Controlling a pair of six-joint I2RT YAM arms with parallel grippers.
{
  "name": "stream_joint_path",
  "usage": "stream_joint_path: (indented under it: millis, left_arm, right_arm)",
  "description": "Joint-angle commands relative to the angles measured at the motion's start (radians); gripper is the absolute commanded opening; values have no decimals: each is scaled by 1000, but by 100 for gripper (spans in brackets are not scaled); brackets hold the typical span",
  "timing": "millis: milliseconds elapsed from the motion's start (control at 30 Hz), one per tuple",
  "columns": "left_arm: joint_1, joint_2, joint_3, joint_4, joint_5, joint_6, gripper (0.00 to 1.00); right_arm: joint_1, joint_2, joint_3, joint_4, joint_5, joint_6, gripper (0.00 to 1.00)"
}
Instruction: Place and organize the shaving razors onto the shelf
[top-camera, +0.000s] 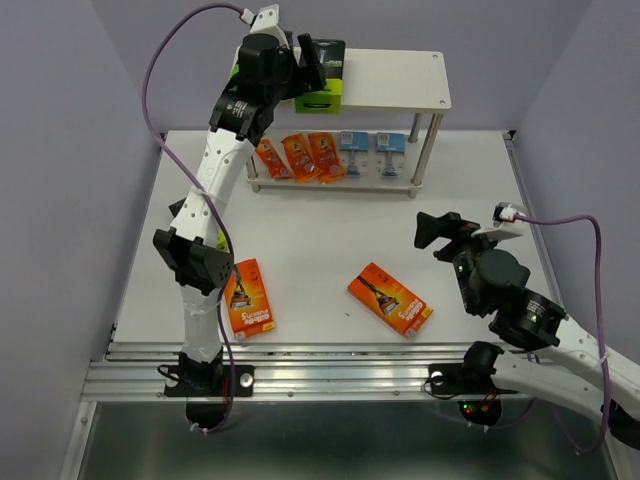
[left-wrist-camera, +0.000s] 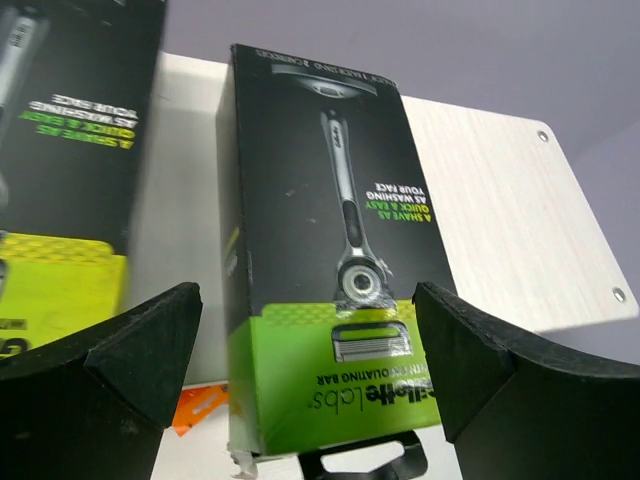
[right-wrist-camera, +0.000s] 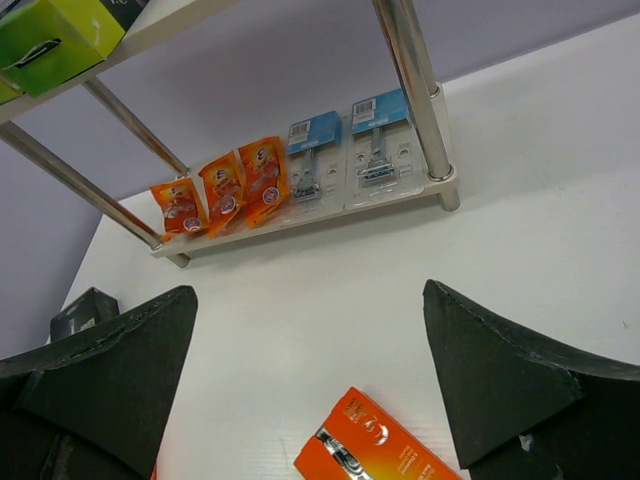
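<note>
The shelf (top-camera: 395, 82) stands at the back of the table. A black-and-lime-green box (left-wrist-camera: 330, 270) stands on its top board, between the spread fingers of my left gripper (left-wrist-camera: 305, 320), with a gap at the left finger. That gripper (top-camera: 318, 62) is open at the top board's left end. A second black-and-lime box (left-wrist-camera: 60, 200) stands to its left. On the lower board lie three orange foil packets (top-camera: 300, 155) and two blue blister packs (top-camera: 370, 150). Two flat orange boxes (top-camera: 390, 298) (top-camera: 248, 296) lie on the table. My right gripper (top-camera: 445, 232) is open and empty, just beyond the right orange box (right-wrist-camera: 375, 450).
The right wrist view shows the shelf's silver legs (right-wrist-camera: 415, 90), the packets (right-wrist-camera: 225, 190) and the blister packs (right-wrist-camera: 345, 150) on the lower board. The right half of the top board (left-wrist-camera: 520, 230) is bare. Purple walls close in the table at the back and sides.
</note>
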Motion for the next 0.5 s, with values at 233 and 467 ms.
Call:
stream_joint_path:
  millis: [233, 467]
  left_arm:
    - [8, -61, 67, 62, -43, 63, 99]
    - [-20, -194, 16, 70, 51, 103, 99]
  right_arm:
    - [9, 104, 47, 114, -126, -133, 100]
    - [9, 329, 257, 159, -180, -239, 100]
